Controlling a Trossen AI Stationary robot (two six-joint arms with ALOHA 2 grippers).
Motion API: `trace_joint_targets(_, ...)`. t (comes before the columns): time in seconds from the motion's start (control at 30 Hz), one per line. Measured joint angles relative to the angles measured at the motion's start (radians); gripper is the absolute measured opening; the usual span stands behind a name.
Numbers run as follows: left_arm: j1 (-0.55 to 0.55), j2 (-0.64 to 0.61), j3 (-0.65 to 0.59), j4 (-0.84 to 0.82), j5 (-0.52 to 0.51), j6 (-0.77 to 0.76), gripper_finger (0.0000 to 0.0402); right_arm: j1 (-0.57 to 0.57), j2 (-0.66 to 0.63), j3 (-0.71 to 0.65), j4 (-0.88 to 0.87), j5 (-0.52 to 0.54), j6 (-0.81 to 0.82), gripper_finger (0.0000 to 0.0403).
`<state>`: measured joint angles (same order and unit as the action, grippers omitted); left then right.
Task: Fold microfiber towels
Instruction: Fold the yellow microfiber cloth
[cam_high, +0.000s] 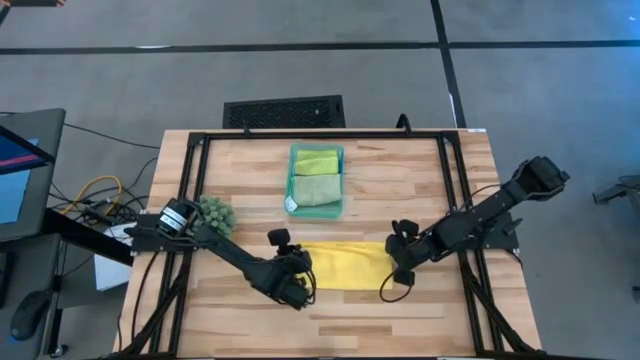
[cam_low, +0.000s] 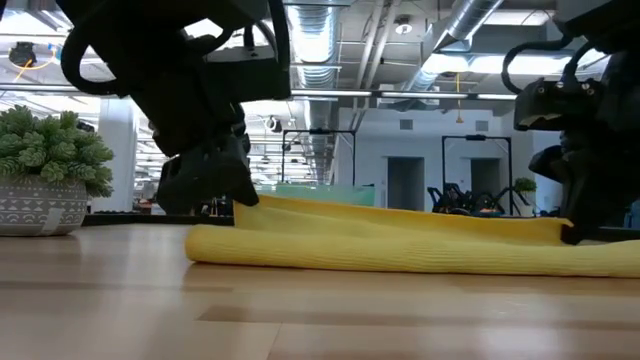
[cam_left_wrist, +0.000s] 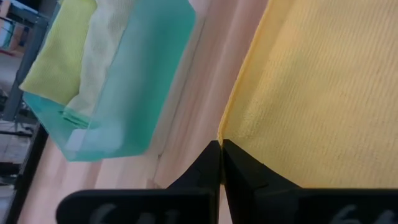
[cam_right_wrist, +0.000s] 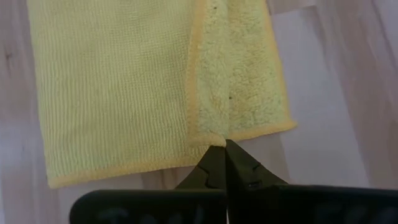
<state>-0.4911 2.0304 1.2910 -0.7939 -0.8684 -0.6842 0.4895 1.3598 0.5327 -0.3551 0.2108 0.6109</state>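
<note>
Looking down, the yellow towel (cam_high: 345, 266) lies folded on the wooden table (cam_high: 440, 180), pinched at its ends by the left gripper (cam_high: 300, 290) and right gripper (cam_high: 398, 268); the teal tray (cam_high: 316, 181) holds two folded towels beside a plant (cam_high: 216, 212). Low view: an industrial room behind.

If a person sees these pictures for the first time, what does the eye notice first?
The yellow towel draws the eye first: it lies half folded near the table's front middle, with the left gripper shut on its one end and the right gripper shut on the other. Behind it, a teal tray holds two green folded towels.
</note>
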Motion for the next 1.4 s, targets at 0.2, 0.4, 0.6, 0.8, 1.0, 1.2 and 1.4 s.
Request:
trace_joint_targets(0.2,0.000,0.000,-0.006,0.032,-0.001,0.007,0.0000,0.014,-0.030,0.000,-0.009,-0.003,0.003,0.0006)
trace_joint_targets(0.4,0.005,0.000,-0.006,0.041,-0.004,0.001,0.0000,0.000,-0.074,0.000,-0.008,0.017,0.018,0.0006)
trace_joint_targets(0.6,0.009,0.000,-0.006,0.051,0.018,0.007,0.0000,-0.040,-0.028,0.000,-0.005,0.030,0.019,0.0015)
trace_joint_targets(0.8,0.009,0.000,-0.006,0.053,0.018,-0.017,0.0000,-0.048,0.019,0.000,-0.005,0.062,0.012,0.0064)
trace_joint_targets(1.0,0.009,0.000,-0.006,0.052,0.024,-0.024,0.0001,-0.049,-0.006,0.000,-0.026,0.126,-0.037,0.0126)
trace_joint_targets(1.2,0.006,0.000,-0.006,0.040,0.025,-0.067,0.0028,-0.048,-0.079,0.002,-0.094,0.226,-0.015,0.0155)
trace_joint_targets(1.4,0.005,0.000,-0.006,-0.021,0.036,-0.144,0.0083,-0.048,-0.104,0.002,-0.095,0.240,-0.014,0.0138)
